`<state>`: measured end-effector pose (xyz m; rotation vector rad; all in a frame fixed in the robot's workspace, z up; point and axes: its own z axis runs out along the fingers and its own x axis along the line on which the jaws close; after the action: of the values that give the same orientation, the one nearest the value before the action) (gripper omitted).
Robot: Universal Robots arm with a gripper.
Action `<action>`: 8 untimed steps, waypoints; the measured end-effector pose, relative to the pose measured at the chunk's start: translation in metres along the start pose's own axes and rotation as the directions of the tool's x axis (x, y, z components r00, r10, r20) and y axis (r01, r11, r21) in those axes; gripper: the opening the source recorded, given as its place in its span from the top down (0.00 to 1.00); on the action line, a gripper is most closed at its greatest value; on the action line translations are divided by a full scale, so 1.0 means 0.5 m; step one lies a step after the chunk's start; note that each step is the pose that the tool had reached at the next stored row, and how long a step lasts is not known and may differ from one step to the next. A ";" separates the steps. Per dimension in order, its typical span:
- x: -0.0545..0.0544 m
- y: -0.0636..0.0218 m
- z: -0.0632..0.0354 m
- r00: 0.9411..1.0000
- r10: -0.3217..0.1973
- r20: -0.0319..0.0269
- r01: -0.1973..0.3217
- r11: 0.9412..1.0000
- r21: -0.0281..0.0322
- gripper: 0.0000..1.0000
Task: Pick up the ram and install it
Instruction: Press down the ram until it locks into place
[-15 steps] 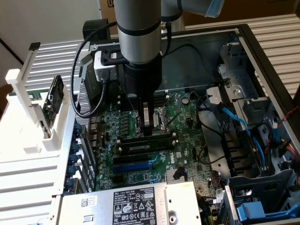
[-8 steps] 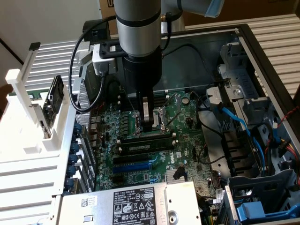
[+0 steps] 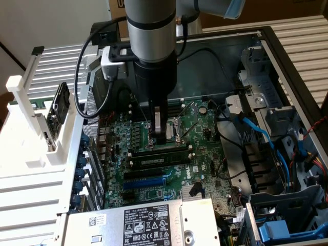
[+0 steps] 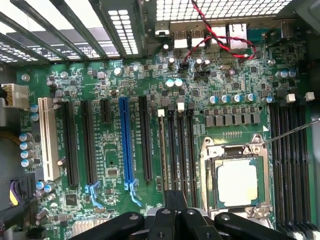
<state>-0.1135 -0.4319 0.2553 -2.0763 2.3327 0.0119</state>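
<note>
1. The ram (image 3: 156, 160) (image 4: 161, 150) is standing on edge in one of the long memory slots on the motherboard (image 3: 205, 154). It is occupying the slot of that bank nearest the expansion slots. In the exterior view its white label strip is facing the camera; in the wrist view its thin top edge is showing.
2. The neighbouring memory slots (image 4: 181, 150) are lying parallel to the ram, between it and the processor socket (image 4: 237, 182).
3. The gripper (image 3: 160, 139) (image 4: 175, 197) is hanging vertically over this slot bank, just beside the ram. Its jaws are standing closed together and are holding nothing. Whether the fingertips are touching the ram or a slot cannot be determined.
4. The blue expansion slot (image 3: 146, 181) (image 4: 127, 145) is running parallel to the ram, with one black slot (image 4: 145, 140) lying between them.
5. A white slot (image 4: 47, 137) is sitting at the far end of the expansion row.
6. A twisted red and black wire (image 4: 225, 42) is crossing the board near the rear ports.
7. In the exterior view, a labelled power supply (image 3: 143, 225) is occupying the lower edge, and blue cables (image 3: 259, 130) are running along the exterior view's right.
</note>
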 end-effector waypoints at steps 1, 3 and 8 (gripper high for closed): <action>0.000 0.000 0.000 1.000 0.017 0.000 -0.017 1.000 0.000 0.90; 0.000 0.000 0.001 0.998 0.065 0.000 -0.065 0.998 0.001 0.90; 0.000 0.000 0.003 0.975 0.224 -0.001 -0.224 0.975 0.004 0.90</action>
<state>-0.1135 -0.4319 0.2538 -1.7994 2.5515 0.0086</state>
